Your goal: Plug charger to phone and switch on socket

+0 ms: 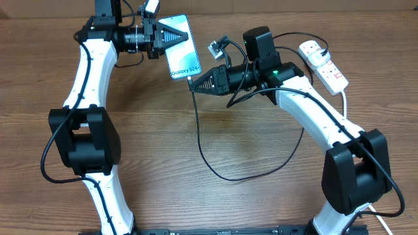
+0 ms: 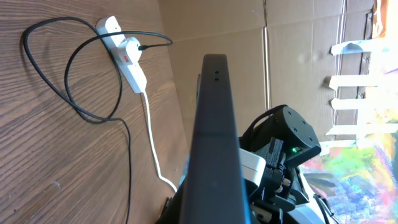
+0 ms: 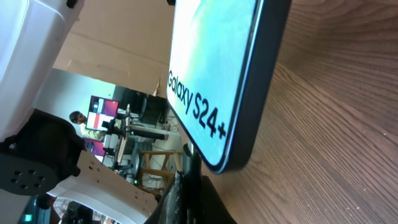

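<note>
Far centre, phone [image 1: 185,59] near-far, base at charger [image 1: 194,108]

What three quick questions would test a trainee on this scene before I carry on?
1. True or false: the slim blue-screened phone touches the white power strip with red switches.
2. Which tool holds the thin black charger cable at the phone's lower edge? A left; B right; C neither.
3. Fill in: the screen reads "Galaxy ___".
Key: 1 false, they lie apart; 2 B, the right tool; 3 S24+.
</note>
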You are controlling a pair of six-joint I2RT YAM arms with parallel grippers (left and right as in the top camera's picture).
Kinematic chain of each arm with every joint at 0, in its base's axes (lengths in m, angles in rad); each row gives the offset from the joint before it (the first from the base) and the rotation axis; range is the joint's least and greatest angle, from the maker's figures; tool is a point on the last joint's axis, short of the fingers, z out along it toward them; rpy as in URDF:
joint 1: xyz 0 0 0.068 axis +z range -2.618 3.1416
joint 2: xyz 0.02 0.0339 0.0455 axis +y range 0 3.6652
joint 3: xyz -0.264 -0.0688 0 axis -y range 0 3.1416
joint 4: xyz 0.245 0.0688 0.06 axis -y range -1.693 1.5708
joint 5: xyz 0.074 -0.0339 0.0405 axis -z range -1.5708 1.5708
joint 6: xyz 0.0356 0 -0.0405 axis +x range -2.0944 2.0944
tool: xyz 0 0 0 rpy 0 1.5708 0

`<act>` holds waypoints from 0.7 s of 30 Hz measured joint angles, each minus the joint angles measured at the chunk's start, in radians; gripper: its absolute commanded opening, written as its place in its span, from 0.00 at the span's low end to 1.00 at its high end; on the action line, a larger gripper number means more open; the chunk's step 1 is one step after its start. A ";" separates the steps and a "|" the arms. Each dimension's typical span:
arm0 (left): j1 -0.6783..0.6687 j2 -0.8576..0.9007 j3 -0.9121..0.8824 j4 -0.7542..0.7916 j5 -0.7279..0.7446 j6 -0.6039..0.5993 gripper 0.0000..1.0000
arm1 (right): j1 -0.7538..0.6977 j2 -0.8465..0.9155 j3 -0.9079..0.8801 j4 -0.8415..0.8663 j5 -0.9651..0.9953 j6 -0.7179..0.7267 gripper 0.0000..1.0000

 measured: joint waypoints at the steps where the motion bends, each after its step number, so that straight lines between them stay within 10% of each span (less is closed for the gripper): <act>1: 0.000 0.000 0.000 0.000 0.000 0.000 0.04 | 0.000 0.000 0.000 0.002 0.000 0.001 0.04; 21: -0.001 0.000 0.000 0.000 0.000 -0.023 0.04 | 0.000 0.000 0.000 0.002 0.003 0.008 0.04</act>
